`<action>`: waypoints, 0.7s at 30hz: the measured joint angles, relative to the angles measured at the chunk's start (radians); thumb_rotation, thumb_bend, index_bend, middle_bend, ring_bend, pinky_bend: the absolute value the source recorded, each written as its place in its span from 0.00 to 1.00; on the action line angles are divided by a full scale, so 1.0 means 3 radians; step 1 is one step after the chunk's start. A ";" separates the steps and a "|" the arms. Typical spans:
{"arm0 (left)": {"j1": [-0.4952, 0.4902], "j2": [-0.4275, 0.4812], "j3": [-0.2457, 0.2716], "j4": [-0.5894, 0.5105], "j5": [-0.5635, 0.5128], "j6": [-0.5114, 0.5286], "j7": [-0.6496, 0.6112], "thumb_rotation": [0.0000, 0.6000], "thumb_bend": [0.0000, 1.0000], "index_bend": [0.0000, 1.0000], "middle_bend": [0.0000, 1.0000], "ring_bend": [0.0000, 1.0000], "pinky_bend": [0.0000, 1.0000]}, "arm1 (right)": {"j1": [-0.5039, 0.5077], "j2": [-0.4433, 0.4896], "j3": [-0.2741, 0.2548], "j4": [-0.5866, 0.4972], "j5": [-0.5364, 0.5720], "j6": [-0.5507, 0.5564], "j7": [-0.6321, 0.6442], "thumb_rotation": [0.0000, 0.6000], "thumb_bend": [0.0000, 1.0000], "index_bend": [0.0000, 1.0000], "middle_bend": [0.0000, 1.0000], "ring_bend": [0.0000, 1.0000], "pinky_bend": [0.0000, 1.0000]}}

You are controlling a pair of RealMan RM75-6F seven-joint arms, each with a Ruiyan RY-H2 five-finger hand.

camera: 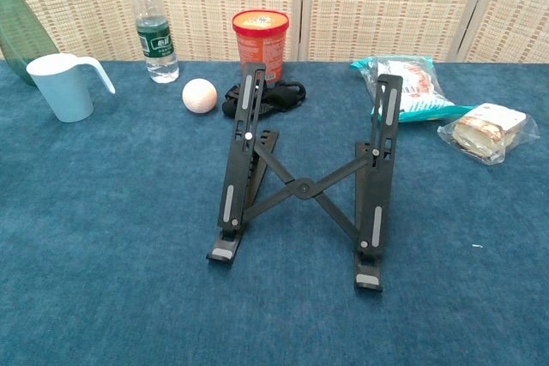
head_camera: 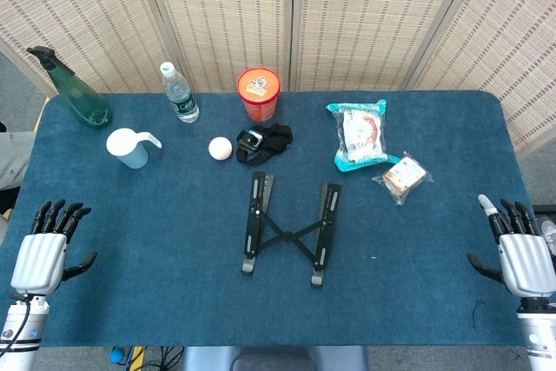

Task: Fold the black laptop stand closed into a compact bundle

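Observation:
The black laptop stand (head_camera: 291,229) stands unfolded in the middle of the blue table, its two rails apart and joined by a crossed brace (camera: 300,187). In the chest view the rails rise tilted toward the back. My left hand (head_camera: 45,249) hovers above the table's front left corner, fingers spread, holding nothing. My right hand (head_camera: 519,255) hovers above the front right corner, likewise empty with fingers apart. Both hands are far from the stand and only the head view shows them.
Along the back stand a green spray bottle (head_camera: 74,93), a pale blue cup (head_camera: 130,148), a water bottle (head_camera: 179,93), a small ball (head_camera: 221,148), an orange tub (head_camera: 259,93) and a black strap bundle (head_camera: 265,141). Two snack packets (head_camera: 360,135) (head_camera: 404,177) lie at right.

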State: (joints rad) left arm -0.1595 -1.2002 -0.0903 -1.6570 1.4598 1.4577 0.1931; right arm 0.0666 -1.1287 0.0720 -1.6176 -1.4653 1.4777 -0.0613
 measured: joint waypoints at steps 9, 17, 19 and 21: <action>0.0008 0.0008 0.0015 -0.0001 0.0014 0.0024 -0.0019 1.00 0.19 0.17 0.14 0.06 0.00 | 0.0038 0.0041 -0.0014 -0.0057 -0.0062 -0.0062 0.0185 1.00 0.12 0.05 0.22 0.08 0.07; 0.0007 0.0008 0.0033 -0.0020 0.0009 0.0009 -0.0015 1.00 0.19 0.17 0.14 0.06 0.00 | 0.0157 0.0106 -0.0008 -0.0099 -0.0135 -0.0228 0.0518 1.00 0.12 0.05 0.21 0.08 0.07; 0.0010 0.0006 0.0038 -0.0023 0.0010 0.0011 -0.0016 1.00 0.19 0.17 0.14 0.06 0.00 | 0.0200 0.0117 -0.0003 -0.0105 -0.0146 -0.0292 0.0651 1.00 0.12 0.05 0.21 0.08 0.07; 0.0019 0.0012 0.0045 -0.0030 0.0009 0.0019 -0.0016 1.00 0.19 0.17 0.14 0.06 0.00 | 0.0256 0.0134 0.0000 -0.0116 -0.0159 -0.0383 0.0843 1.00 0.12 0.05 0.19 0.08 0.07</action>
State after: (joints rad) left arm -0.1537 -1.1966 -0.0768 -1.6661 1.4626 1.4633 0.1883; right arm 0.1433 -1.0885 0.0720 -1.6523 -1.5131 1.3628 0.1917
